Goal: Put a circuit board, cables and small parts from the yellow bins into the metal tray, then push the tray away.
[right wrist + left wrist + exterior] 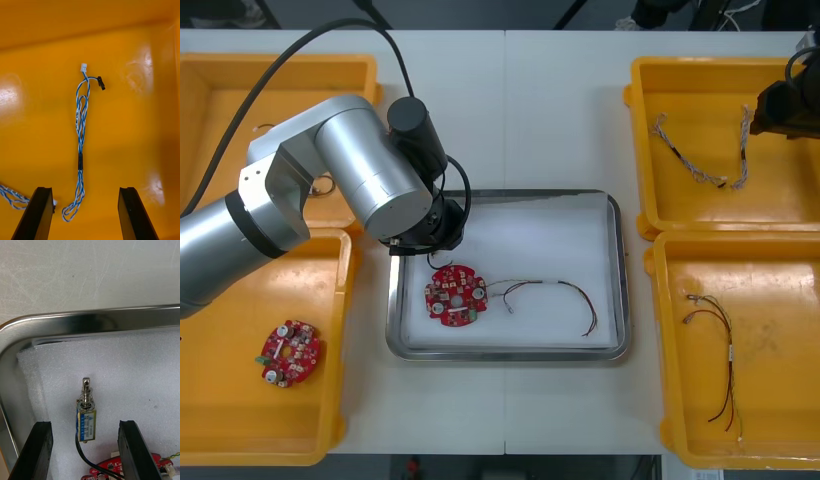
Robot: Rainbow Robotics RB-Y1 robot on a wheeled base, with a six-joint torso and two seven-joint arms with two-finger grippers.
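My left gripper (423,238) hangs over the far-left corner region of the metal tray (617,270), fingers open. Between them in the left wrist view (85,423) a small metal part (86,416) with a blue label and a black wire lies loose on the white foam. Just beside it are a red circuit board (453,295) and a red and yellow cable (552,293). My right gripper (780,105) is open above the far right yellow bin (780,205). In the right wrist view, a twisted blue and white cable (80,142) lies on the bin floor between the open fingers (83,189).
A second blue and white cable (685,158) lies in the same far right bin. The near right bin (780,250) holds a red and yellow cable (725,365). Another circuit board (290,352) rests in the near left bin (330,420). My left arm covers part of the far left bin (240,70).
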